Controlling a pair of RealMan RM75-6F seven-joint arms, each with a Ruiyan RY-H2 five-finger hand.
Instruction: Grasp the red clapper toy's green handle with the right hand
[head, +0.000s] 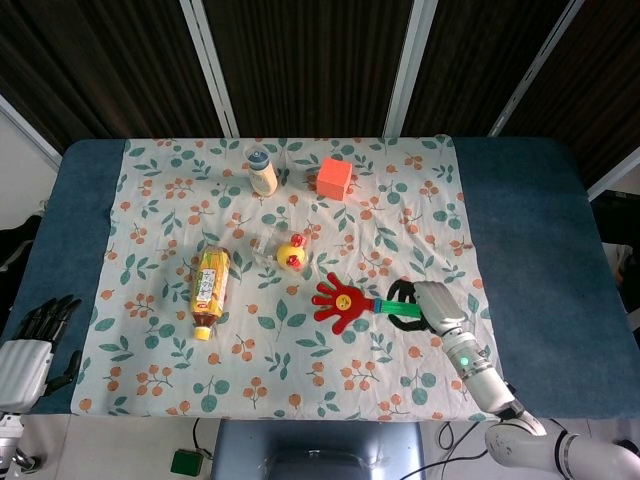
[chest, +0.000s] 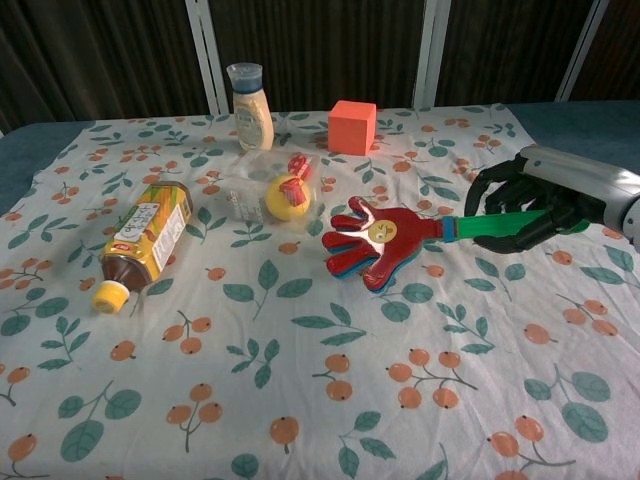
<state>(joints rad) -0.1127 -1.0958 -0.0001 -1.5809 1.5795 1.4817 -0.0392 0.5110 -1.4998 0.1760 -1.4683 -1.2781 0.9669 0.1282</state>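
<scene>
The right hand (chest: 528, 203) grips the green handle (chest: 500, 221) of the red clapper toy (chest: 378, 240), fingers closed around it. The toy sits toward the table's right edge, nearer the front, its red palm pointing toward the left edge, low over the floral cloth (chest: 300, 380); contact with the cloth cannot be determined. The left hand (head: 35, 335) hangs above the front left corner of the table (head: 530, 230), fingers apart, holding nothing. A tea bottle (chest: 140, 243) lies on its side toward the left edge.
</scene>
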